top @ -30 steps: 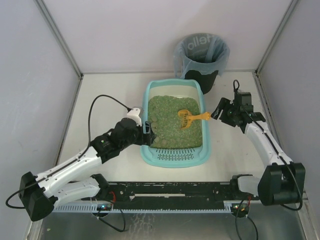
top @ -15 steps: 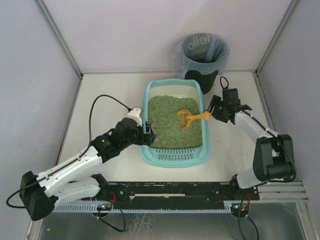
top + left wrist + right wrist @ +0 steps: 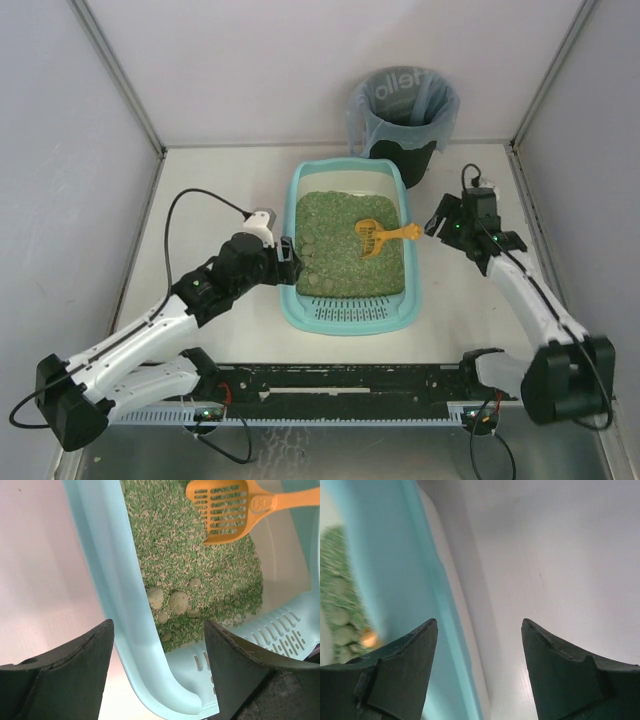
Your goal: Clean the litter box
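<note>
The light-teal litter box [image 3: 350, 317] sits mid-table, filled with green litter [image 3: 335, 255] and a few grey clumps [image 3: 177, 601]. An orange slotted scoop [image 3: 375, 238] lies on the litter, its handle resting toward the right rim. My left gripper [image 3: 284, 256] is open and straddles the box's left rim [image 3: 100, 555], without closing on it. The left wrist view also shows the scoop [image 3: 225, 510] at the top. My right gripper [image 3: 441, 222] is open just outside the right rim [image 3: 385, 580], near the handle's end, and holds nothing.
A round black bin with a grey-blue bag liner [image 3: 403, 110] stands behind the box at the back right. White walls enclose the table on three sides. The slotted grille ledge [image 3: 280, 635] is at the box's near end.
The right arm swung in toward the scoop handle and then drew back a little to the right, and its jaws widened slightly. The left gripper shifted slightly left along the rim.
</note>
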